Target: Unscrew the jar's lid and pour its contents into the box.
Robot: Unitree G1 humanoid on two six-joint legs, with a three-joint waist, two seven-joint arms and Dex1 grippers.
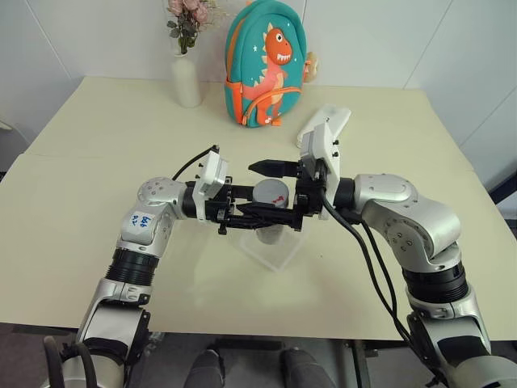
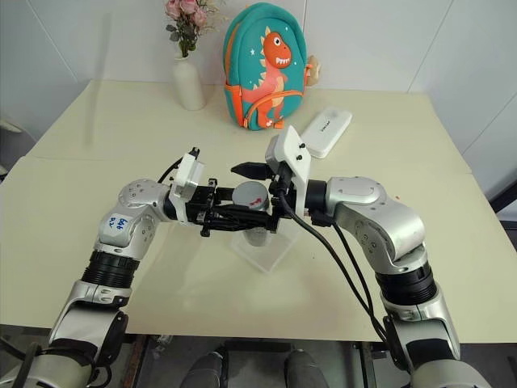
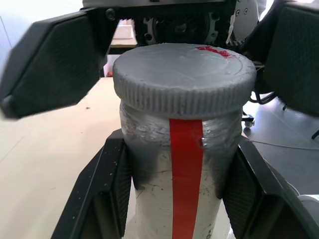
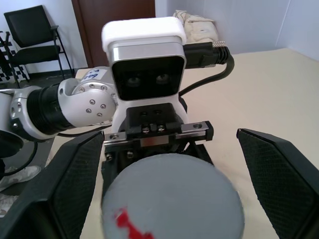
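Note:
The silvery-grey jar [image 3: 149, 199], with a red stripe down its side, is held upright just above the clear box [image 1: 279, 252] at the table's middle. My left gripper [image 3: 179, 144] is shut on the jar's body below the lid [image 3: 184, 74]. That lid is grey, ridged, has a red mark on top, and sits on the jar. My right gripper [image 4: 169, 137] comes from the opposite side and is open, one finger [image 4: 55, 184] on each side of the lid and apart from it. The contents are hidden inside the jar.
At the table's back stand a white vase with flowers [image 1: 186, 77] and a teal dinosaur backpack [image 1: 262, 69]. A white oblong case [image 1: 323, 125] lies to the right behind my right wrist. The table's front edge [image 1: 242, 327] runs close below the box.

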